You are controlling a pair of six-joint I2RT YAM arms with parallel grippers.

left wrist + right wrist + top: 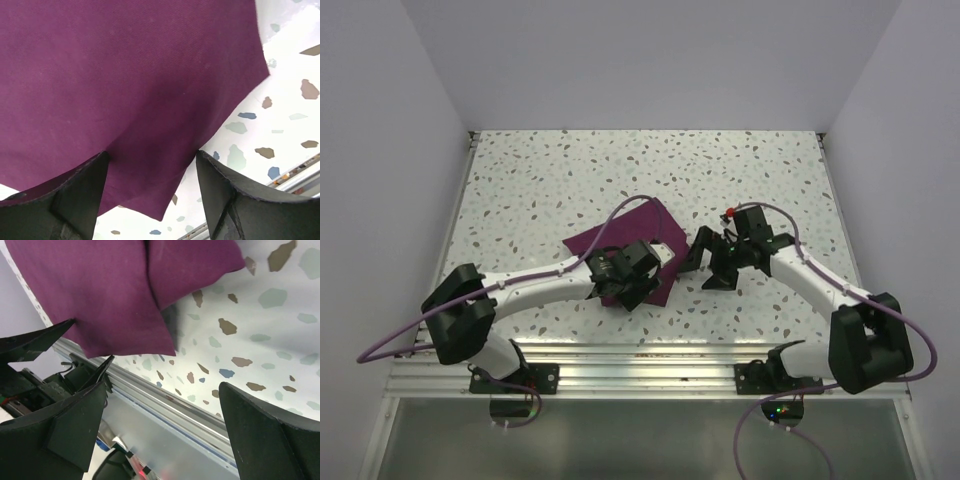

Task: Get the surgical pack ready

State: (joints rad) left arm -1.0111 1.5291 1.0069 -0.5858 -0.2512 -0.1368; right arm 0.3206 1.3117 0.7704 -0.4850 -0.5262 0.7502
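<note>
The cloth is matt dark-purple fabric with a fine weave. The surface is smooth and white with coloured speckles. The fingers are matt black, slightly grainy. The rail is ribbed bare metal.

I've got the cloth lying flat on the speckled table, about midway across and rather towards the near edge. It is dark purple and turned like a diamond, one corner pointing to the far side. Its near part is hidden from above. On the right wrist view I see the cloth as two overlapping layers meeting along a crease, corners resting on the table. On the left wrist view it fills most of the picture, smooth and plain, one corner nearest the camera
</note>
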